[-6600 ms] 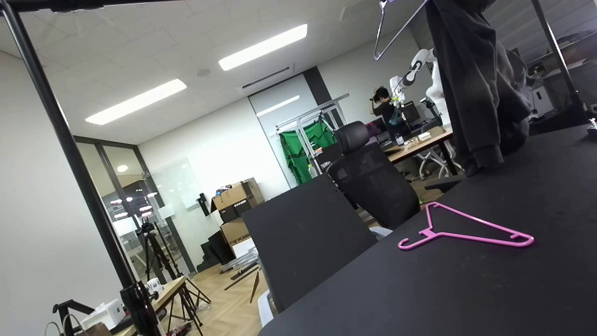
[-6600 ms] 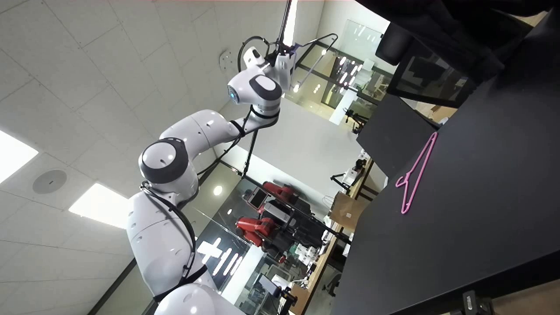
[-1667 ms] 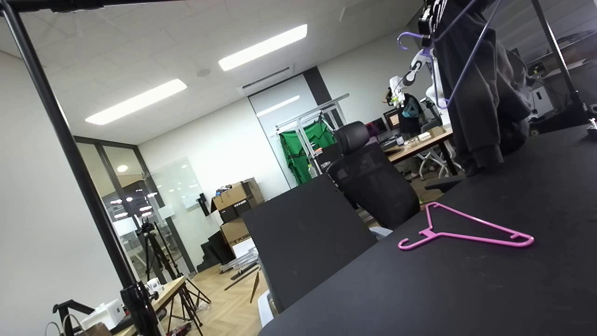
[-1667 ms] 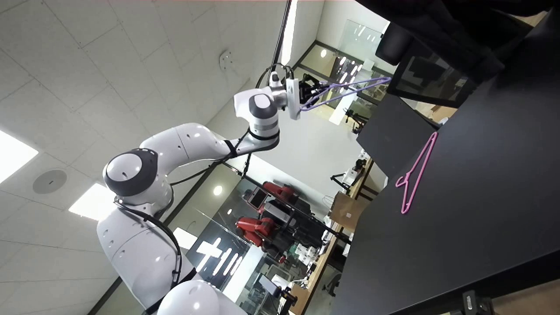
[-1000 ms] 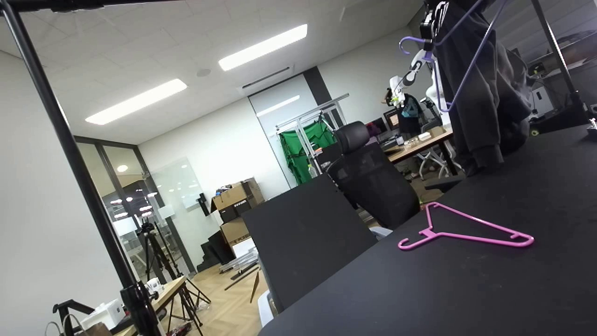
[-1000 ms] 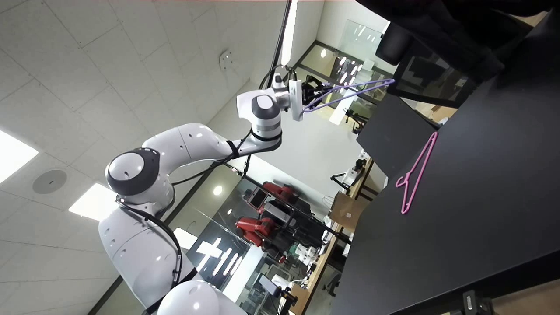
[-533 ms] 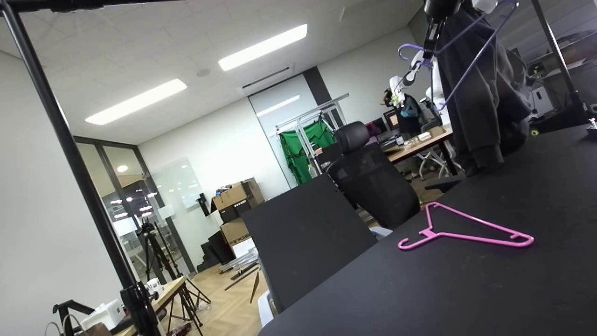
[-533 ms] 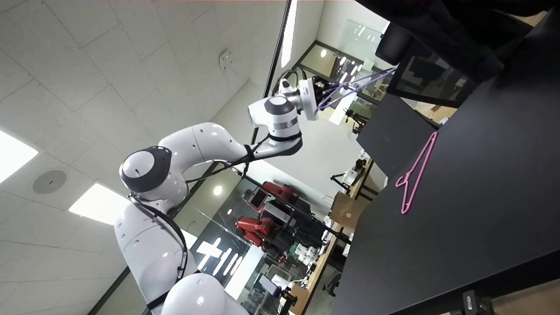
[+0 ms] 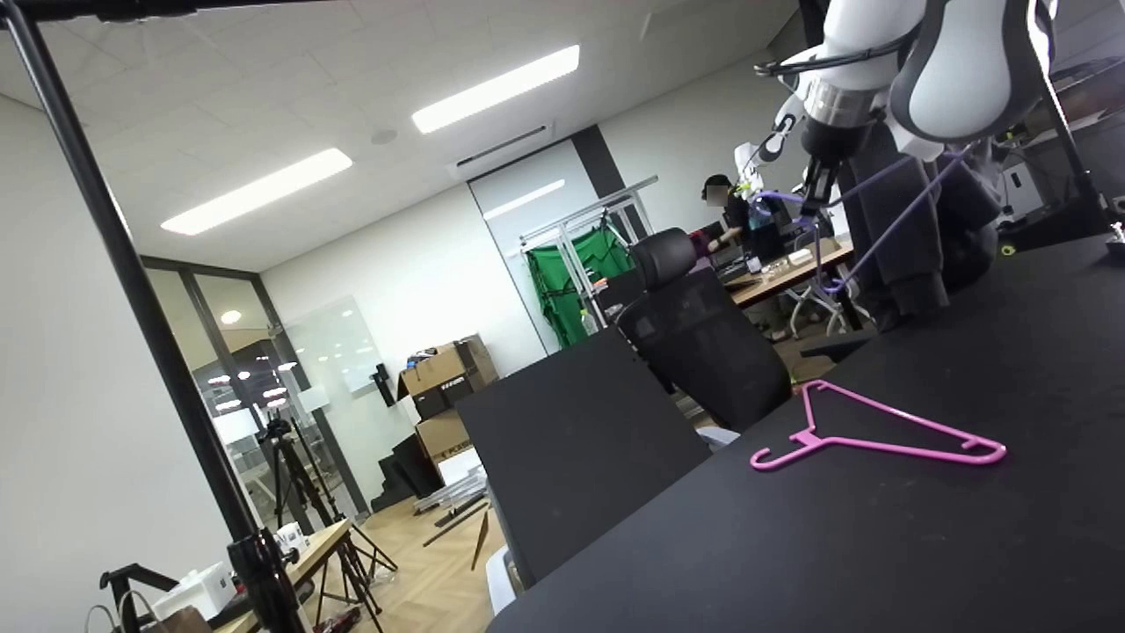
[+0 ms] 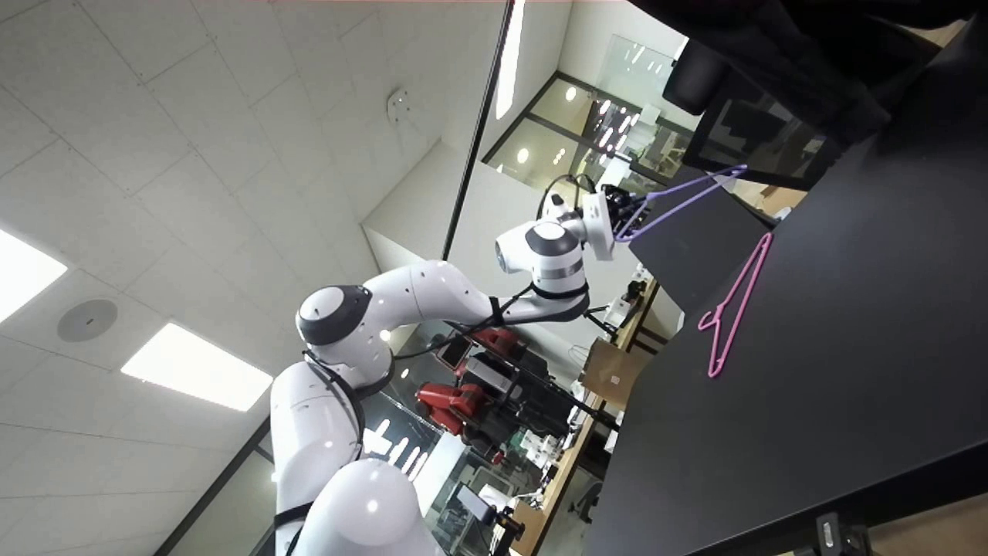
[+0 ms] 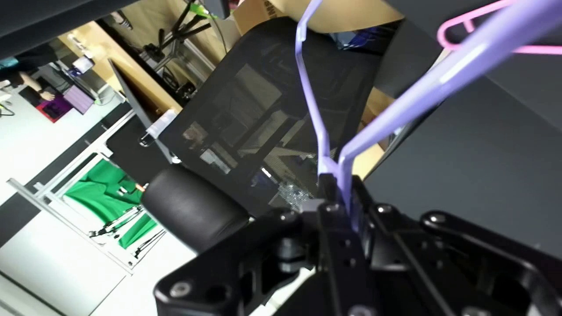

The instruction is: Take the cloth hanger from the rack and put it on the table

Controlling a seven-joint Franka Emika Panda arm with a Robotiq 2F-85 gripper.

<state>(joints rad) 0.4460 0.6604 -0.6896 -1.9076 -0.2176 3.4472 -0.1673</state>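
The purple cloth hanger is held in the air above the far edge of the black table, off the rack bar. It also shows in an exterior view and in the wrist view. My gripper is shut on the hanger near the base of its hook; in the wrist view the fingertips pinch it. The gripper also shows in an exterior view. The table lies below and to the right there. The hanger does not touch the table.
A pink hanger lies flat on the table near its edge, also in an exterior view. The rack's black bar is above. Dark clothing and a black mesh chair stand by the table edge.
At first the gripper and hanger were up at the rack bar. The hanger has come away from it, and arm and hanger have moved down toward the table. The pink hanger has not moved.
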